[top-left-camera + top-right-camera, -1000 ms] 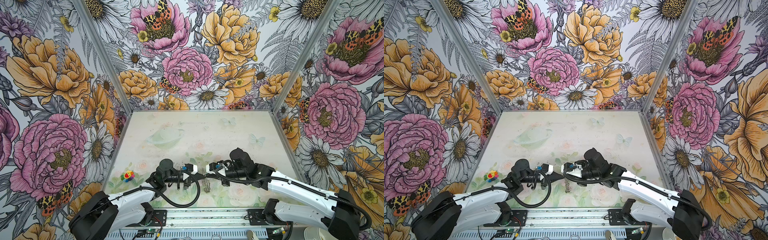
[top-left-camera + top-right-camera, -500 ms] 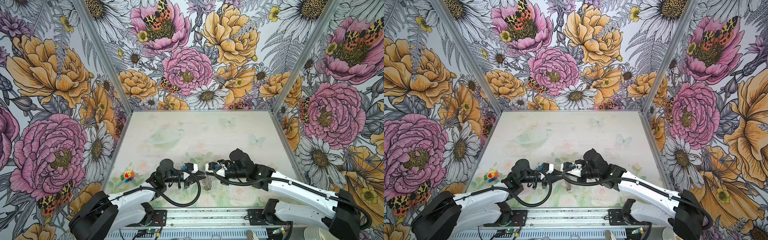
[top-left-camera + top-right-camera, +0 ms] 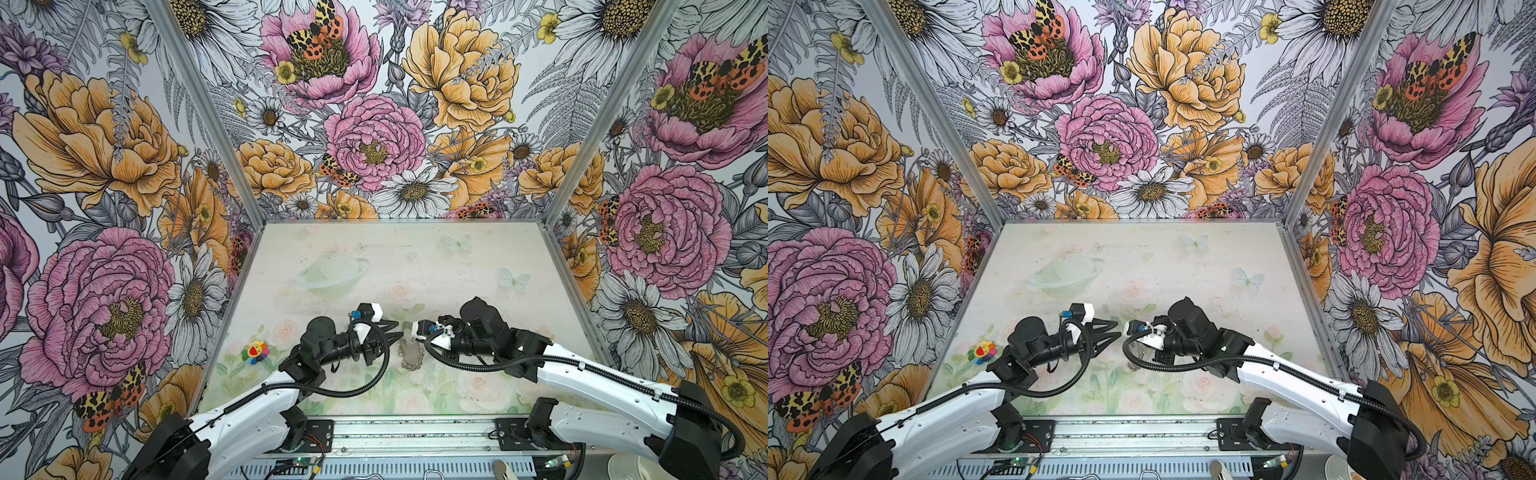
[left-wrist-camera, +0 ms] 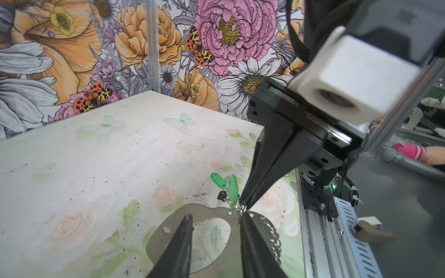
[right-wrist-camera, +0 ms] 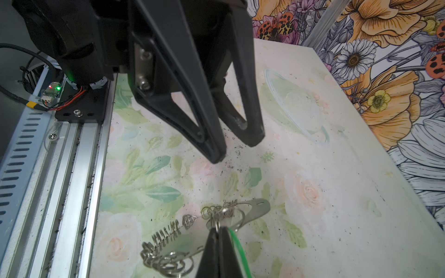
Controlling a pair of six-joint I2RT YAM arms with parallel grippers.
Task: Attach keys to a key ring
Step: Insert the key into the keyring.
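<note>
The left gripper (image 3: 1120, 329) reaches in from the left with its fingers spread apart and nothing between them. In the left wrist view its dark fingers (image 4: 185, 231) straddle the arched top of the key ring (image 4: 204, 213). One tip sits over the plate's bare arm. The other sits just beside the edge that carries the row of silver wire rings (image 4: 274, 238). I cannot tell whether either tip touches the metal.

In a top view the key ring (image 3: 411, 357) hangs above the table mat (image 3: 415, 266) between the two grippers, a little toward the front rail (image 3: 415, 432).

The right gripper (image 4: 243, 208) comes down from the right with its fingers pressed together, pinching one small wire ring at the plate's edge. The keys (image 4: 226, 187) lie just beyond the plate, close beside those closed tips. One green tag (image 4: 218, 179) lies flat on the mat and the second tag (image 4: 233, 189) stands on edge, linked toward the pinched spot. A small dark key (image 4: 222, 196) lies between them. In the right wrist view a thin green tag edge (image 5: 234, 243) runs right alongside the closed fingers.

Far to the left, a rainbow-coloured flower toy (image 3: 255, 351) sits on the mat, well apart from the key ring. In a top view the right arm's black hose (image 3: 1144, 364) loops across the plate and hides most of it.
</note>
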